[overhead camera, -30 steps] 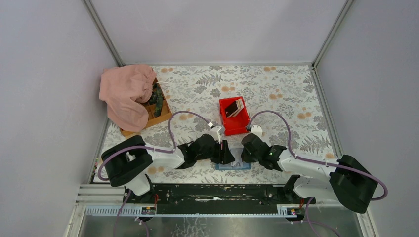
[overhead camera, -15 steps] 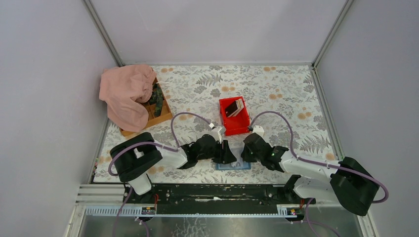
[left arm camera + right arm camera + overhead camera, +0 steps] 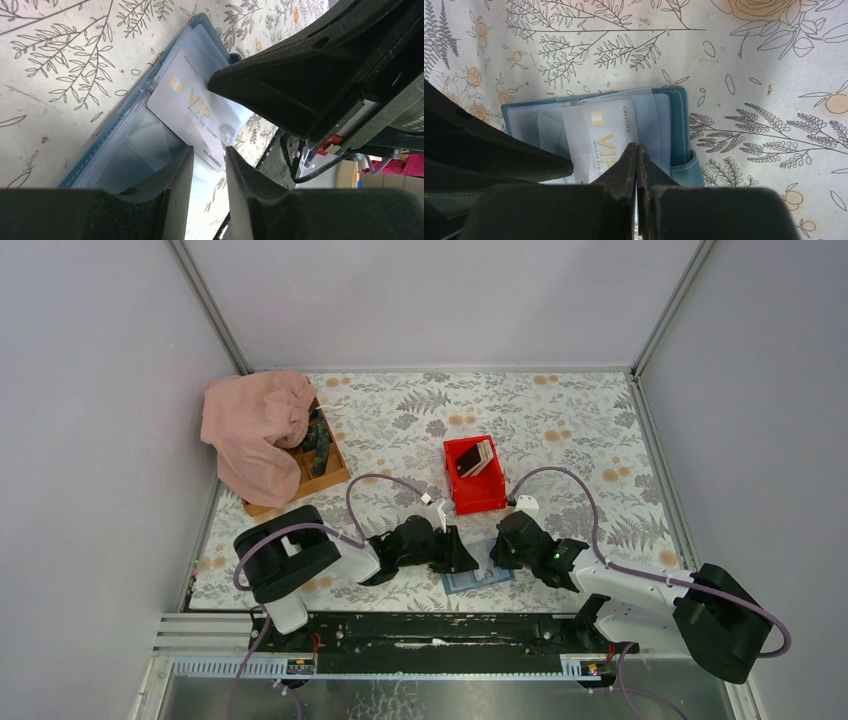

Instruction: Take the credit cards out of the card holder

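Red bin [image 3: 480,498] near, beyond card holder [image 3: 478,579]

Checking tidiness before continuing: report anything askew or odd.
The wallet lies skewed at the near edge of the table, a VIP card sticking crookedly out of it. A pink cloth half covers the wooden tray.

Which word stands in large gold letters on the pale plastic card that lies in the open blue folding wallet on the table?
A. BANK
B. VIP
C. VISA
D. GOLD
B: the pale plastic card, partly inside a clear sleeve of the open blue folding wallet, bears the gold letters VIP, which can be read in both wrist views.
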Robot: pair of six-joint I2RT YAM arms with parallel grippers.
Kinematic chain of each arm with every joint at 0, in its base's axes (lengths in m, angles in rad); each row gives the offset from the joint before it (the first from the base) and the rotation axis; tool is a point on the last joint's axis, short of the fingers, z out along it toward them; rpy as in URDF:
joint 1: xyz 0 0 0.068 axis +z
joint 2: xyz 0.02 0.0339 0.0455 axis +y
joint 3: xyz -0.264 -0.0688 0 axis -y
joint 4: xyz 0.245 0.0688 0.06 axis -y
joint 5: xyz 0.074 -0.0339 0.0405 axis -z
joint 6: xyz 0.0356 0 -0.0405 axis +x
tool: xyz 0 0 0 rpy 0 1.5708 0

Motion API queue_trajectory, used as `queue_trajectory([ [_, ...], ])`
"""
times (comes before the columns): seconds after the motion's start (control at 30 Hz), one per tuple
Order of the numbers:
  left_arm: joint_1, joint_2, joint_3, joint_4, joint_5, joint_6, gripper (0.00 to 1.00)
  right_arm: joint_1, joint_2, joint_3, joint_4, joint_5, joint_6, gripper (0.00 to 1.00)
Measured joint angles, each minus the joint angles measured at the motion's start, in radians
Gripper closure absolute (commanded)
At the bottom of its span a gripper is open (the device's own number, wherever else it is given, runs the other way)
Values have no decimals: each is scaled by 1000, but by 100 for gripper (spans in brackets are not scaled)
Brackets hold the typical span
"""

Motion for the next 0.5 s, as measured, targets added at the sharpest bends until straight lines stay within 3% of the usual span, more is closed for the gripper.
queue_trajectory([
  [0.27,0,34,-4,67,2,-53,65,-4,-36,-18,-7,10,0,100],
  [0.5,1,36,-2,92,-10,-61,65,-3,-160,-11,-140,21,-10,100],
])
